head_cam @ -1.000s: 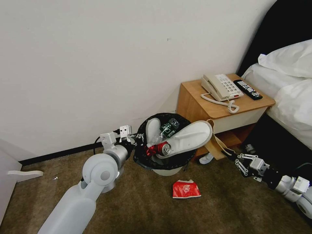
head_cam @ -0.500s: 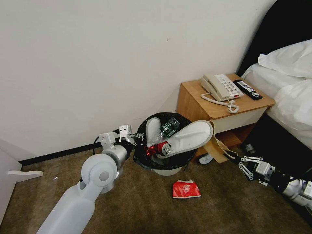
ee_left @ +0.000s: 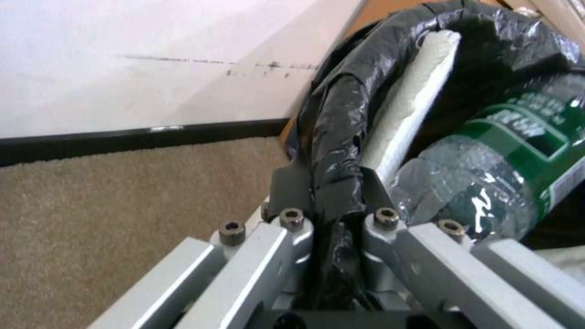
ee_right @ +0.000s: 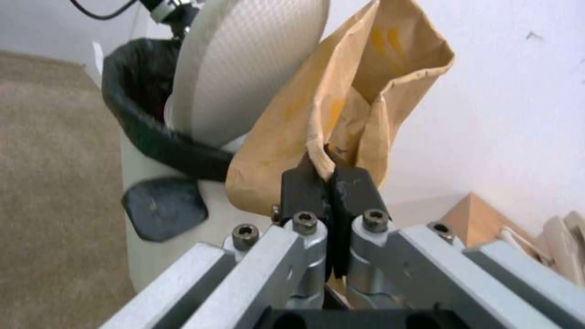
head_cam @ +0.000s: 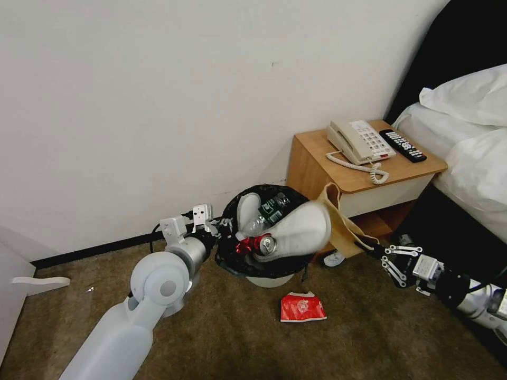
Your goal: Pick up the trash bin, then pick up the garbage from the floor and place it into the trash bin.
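The trash bin (head_cam: 272, 278), white with a black bag over its rim (ee_left: 341, 119), hangs just above the carpet. My left gripper (head_cam: 219, 228) is shut on that rim (ee_left: 332, 201). Inside sit two white slippers (head_cam: 298, 232), a clear bottle (ee_left: 487, 178) with a green label and a crushed red can (head_cam: 259, 244). My right gripper (head_cam: 369, 248) is shut on a brown paper bag (head_cam: 340, 224), (ee_right: 329, 109), holding it against the bin's right side beside the larger slipper (ee_right: 244, 68). A flattened red paper cup (head_cam: 302, 307) lies on the floor (head_cam: 237, 332) in front of the bin.
A wooden nightstand (head_cam: 364, 179) with a phone (head_cam: 359, 141) and a remote (head_cam: 402, 144) stands right behind the bin. A bed (head_cam: 470, 158) is at the right, the white wall (head_cam: 158, 105) behind. White furniture (head_cam: 21, 285) sits at the far left.
My right gripper has lifted the brown paper bag up and left toward the bin. The larger slipper has tipped more upright. The left arm holds the bin still.
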